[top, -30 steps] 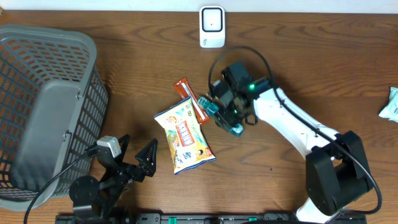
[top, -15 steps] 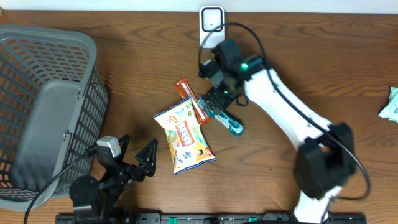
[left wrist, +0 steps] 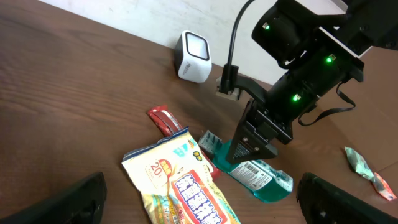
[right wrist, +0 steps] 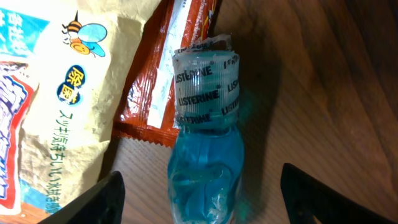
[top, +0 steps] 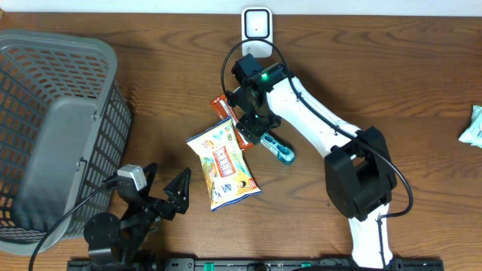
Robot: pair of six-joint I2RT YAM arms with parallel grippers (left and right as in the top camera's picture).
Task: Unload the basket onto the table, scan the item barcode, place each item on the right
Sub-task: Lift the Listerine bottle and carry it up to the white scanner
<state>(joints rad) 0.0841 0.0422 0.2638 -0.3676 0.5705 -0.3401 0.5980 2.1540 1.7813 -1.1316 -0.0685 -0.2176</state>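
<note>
Overhead, sweeping from nine o'clock: spot the grey basket point(top: 113, 120) filling that side of the table point(top: 392, 83). Down at seven o'clock, find the left gripper point(top: 167, 179), fingers spread wide with nothing between them, set near the snack bag point(top: 224, 164) but apart from it. Moving toward centre, see that yellow bag lying flat, print up, its upper edge overlapping a red wrapper point(top: 221, 105). Just past centre, catch the right gripper point(top: 254, 126) pointing down over the blue bottle point(top: 280, 153), which lies on its side with the cap end toward ten o'clock, against the wrapper. Straight up at twelve o'clock, note the white scanner point(top: 257, 30) standing at the table's far edge, well apart from the bottle. Out at three o'clock, glimpse a pale packet point(top: 473, 126) cut off by the frame. Switching to the right wrist: fingers point(right wrist: 106, 193) spread wide at either lower corner, bottle lying between them, neither pad seen touching it. Up top, sealed cap point(right wrist: 205, 81) resting over the wrapper's edge.
</note>
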